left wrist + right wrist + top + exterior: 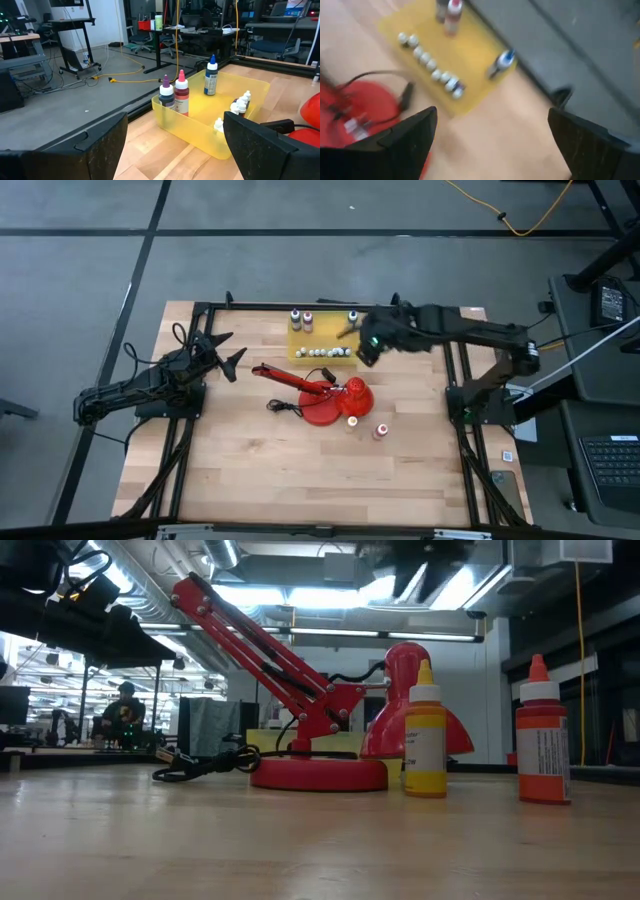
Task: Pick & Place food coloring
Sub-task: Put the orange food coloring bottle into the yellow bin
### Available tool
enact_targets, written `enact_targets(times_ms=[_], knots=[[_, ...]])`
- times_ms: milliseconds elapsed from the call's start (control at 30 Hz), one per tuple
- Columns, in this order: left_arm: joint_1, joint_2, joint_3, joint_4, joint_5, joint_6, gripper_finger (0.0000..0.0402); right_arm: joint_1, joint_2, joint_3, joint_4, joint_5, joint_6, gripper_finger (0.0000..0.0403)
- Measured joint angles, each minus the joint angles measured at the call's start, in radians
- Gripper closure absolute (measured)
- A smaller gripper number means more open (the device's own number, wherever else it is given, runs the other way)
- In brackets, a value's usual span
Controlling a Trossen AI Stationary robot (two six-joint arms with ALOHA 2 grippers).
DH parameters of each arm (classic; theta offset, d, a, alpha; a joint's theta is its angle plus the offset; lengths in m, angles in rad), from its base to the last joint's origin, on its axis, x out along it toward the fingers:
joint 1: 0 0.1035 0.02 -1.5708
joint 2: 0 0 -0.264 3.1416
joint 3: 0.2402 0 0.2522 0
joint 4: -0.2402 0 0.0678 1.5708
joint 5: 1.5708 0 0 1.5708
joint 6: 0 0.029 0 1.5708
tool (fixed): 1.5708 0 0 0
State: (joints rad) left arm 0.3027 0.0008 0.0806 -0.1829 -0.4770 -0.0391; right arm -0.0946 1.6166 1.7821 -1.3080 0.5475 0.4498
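Looking down on your wooden table, you have a red desk lamp standing upright near the middle; take it as your landmark. Its round base and cone shade sit toward the front, its jointed arm reaches back and to the left, and its black cord trails off on the left side of the base. Just behind the lamp stands a yellow tray, with a row of small white-capped vials along the edge nearest the lamp. Three food coloring bottles stand upright in the tray: a purple bottle and a dark red bottle side by side at the far left corner, and a blue bottle at the far right corner. Two more stand on the bare table just in front of the lamp's shade: a yellow bottle touching or nearly touching the base, and an orange-red bottle a little further right and forward. Your right gripper hangs over the tray's right end, behind the lamp, its fingers spread and empty. Your left gripper waits well to the lamp's left, aimed at the tray, fingers likewise spread wide and empty.
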Motion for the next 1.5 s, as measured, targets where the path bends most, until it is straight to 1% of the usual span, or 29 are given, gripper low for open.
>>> enact_targets(times_ms=[133,233,433,600,767,1067,1400,1500], knots=[[0.000,0.000,0.000,0.000,0.000,0.000,0.0083,0.088,-0.072,-0.086,-0.077,-0.070,0.251,0.0023],[0.000,0.000,0.000,0.000,0.000,0.000,0.0083,0.153,-0.108,-0.135,-0.104,-0.138,0.391,0.0023],[0.000,0.000,0.000,0.000,0.000,0.000,0.0083,0.294,-0.115,-0.220,-0.103,-0.198,0.567,0.0024],[0.000,0.000,0.000,0.000,0.000,0.000,0.0083,0.388,-0.108,-0.293,-0.048,-0.227,0.669,0.0024],[0.000,0.000,0.000,0.000,0.000,0.000,0.0083,0.451,-0.102,-0.380,0.049,-0.276,0.711,0.0024],[0.000,0.000,0.000,0.000,0.000,0.000,0.0083,0.495,-0.045,-0.498,0.179,-0.343,0.724,0.0024],[0.000,0.000,0.000,0.000,0.000,0.000,0.0083,0.519,0.042,-0.513,0.282,-0.372,0.701,0.0024],[0.000,0.000,0.000,0.000,0.000,0.000,0.0083,0.519,0.067,-0.533,0.325,-0.396,0.697,0.0024]])
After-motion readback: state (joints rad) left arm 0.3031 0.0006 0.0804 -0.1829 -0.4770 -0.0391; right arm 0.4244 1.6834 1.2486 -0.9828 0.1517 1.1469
